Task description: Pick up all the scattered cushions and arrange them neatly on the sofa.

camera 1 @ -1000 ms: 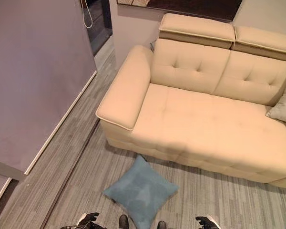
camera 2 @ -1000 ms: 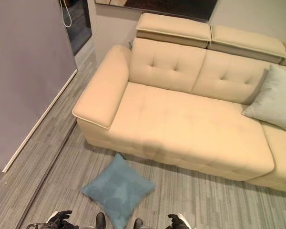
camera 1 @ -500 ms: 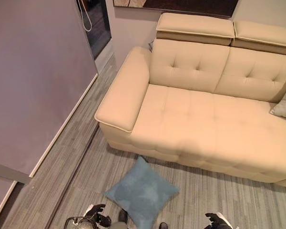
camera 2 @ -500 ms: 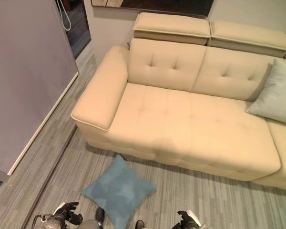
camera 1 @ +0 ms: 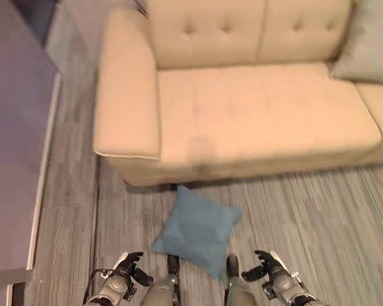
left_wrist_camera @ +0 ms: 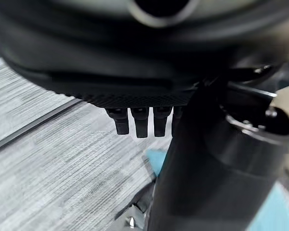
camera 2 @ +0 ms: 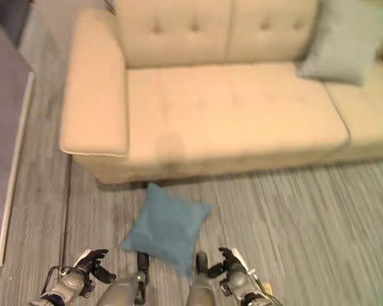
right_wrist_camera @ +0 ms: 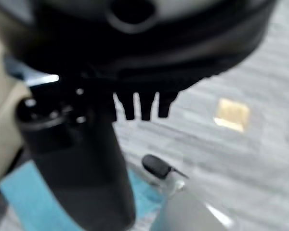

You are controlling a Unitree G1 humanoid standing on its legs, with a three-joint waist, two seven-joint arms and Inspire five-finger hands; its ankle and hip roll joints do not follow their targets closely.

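While the square blue fabric cushion (camera 1: 198,230) lies on the grey floor just before the cream tufted sofa (camera 1: 255,108), a pale grey-green cushion (camera 2: 342,41) already rests there; left hand (camera 1: 125,275) and right hand (camera 1: 269,269) hang relaxed, empty.

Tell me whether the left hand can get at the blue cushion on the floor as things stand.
Probably yes. The blue cushion lies flat on the floor just beside the open left hand, with bare floor between them and nothing resting on it.
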